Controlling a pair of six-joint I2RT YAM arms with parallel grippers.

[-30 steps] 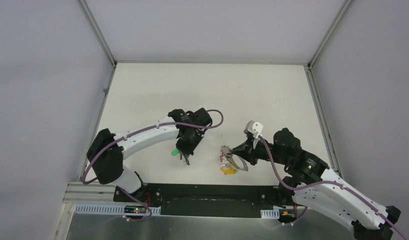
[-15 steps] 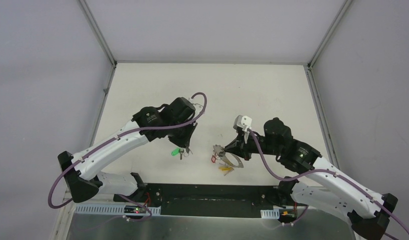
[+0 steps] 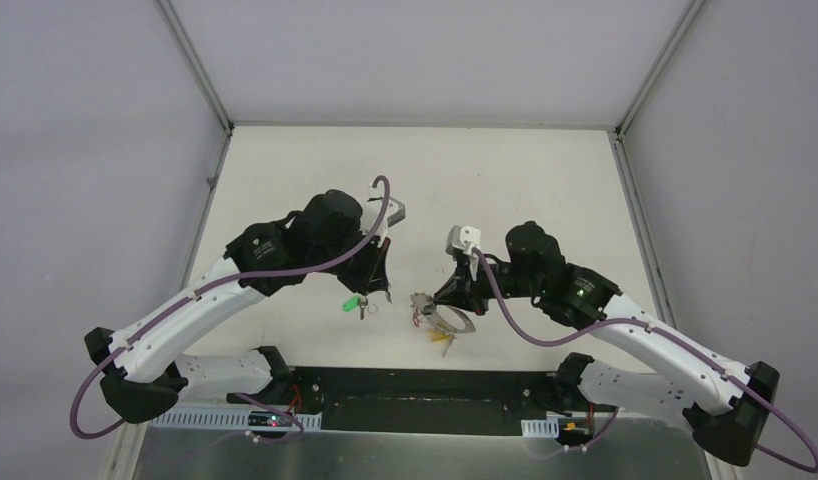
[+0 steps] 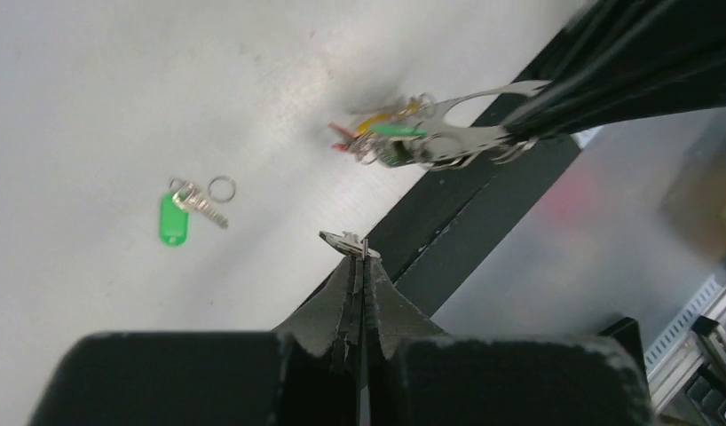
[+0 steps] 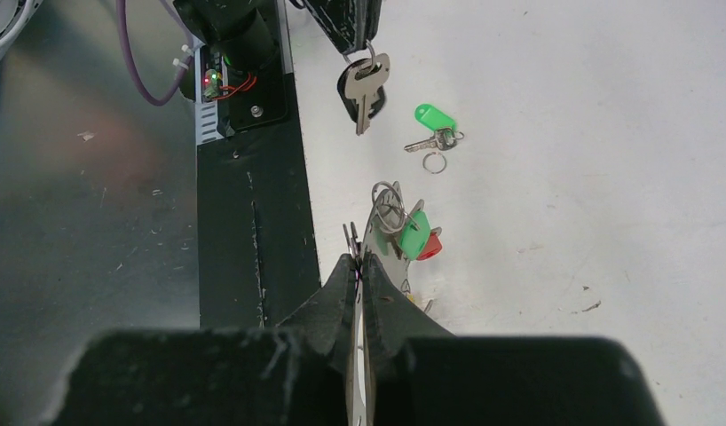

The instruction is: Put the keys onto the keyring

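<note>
**Both grippers closed: one key lifted, one lying on the tabletop**

From above, your left gripper (image 3: pixel 383 292) hangs over the tabletop (image 3: pixel 415 180) close to the near edge, left of the middle, with its jaws closed. The green-capped key (image 3: pixel 352 303) lies flat just beside it, and nothing holds it. Your right gripper (image 3: pixel 447 303) is near the middle of the near edge, clamped on the keyring (image 3: pixel 443 320).

On your left wrist camera, the fingers press together on a sliver of metal at their tips. Whatever hangs below them is hidden. The keyring sits across from them, with its strung keys (image 4: pixel 386 133) bunched at one end.

On your right wrist camera, the jaws pinch the keyring's rim. Opposite, the black-capped key (image 5: pixel 363 91) dangles from the left gripper's tips, off the tabletop. The green-capped key lies beyond it, with a small split ring (image 5: pixel 435 161) at its end.
</note>
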